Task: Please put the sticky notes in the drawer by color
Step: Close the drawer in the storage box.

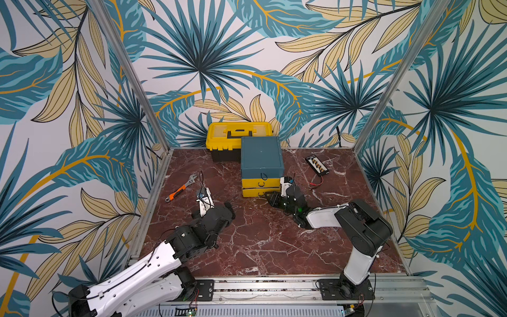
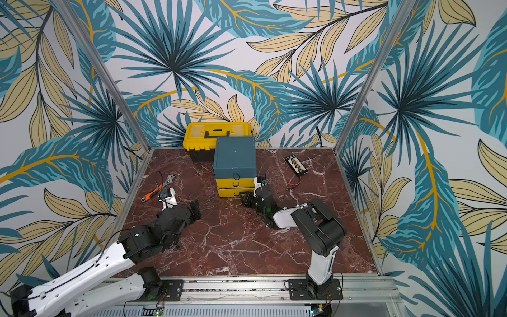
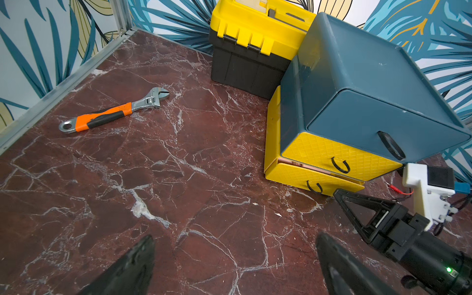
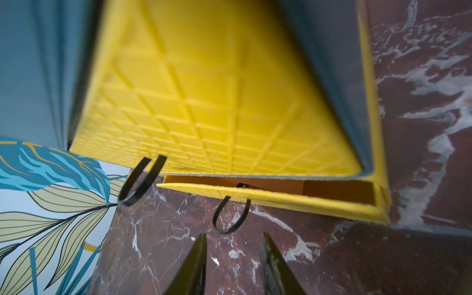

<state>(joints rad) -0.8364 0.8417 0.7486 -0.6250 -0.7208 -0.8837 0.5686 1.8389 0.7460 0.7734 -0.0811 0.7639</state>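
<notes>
The drawer [image 1: 262, 162] [image 2: 234, 162], a teal cabinet with one teal and two yellow fronts, stands mid-table toward the back. Its bottom yellow drawer [image 3: 306, 178] [image 4: 281, 201] sits out by a narrow crack, and a pinkish strip shows in the gap. My right gripper [image 4: 233, 237] [image 1: 270, 200] is low at that drawer's front, jaws partly apart with nothing between them. Its tips are just short of the black loop pull [image 4: 231, 217]. My left gripper [image 3: 235, 242] [image 1: 213, 212] hovers wide open over bare marble left of the cabinet. No sticky notes show on the table.
A yellow and black toolbox [image 1: 240, 134] [image 3: 255, 38] stands behind the cabinet, touching it. An orange-handled wrench [image 1: 181, 188] [image 3: 115, 112] lies at the left. A black connector board [image 1: 317, 164] with red wires lies at the right back. Metal frame rails edge the table.
</notes>
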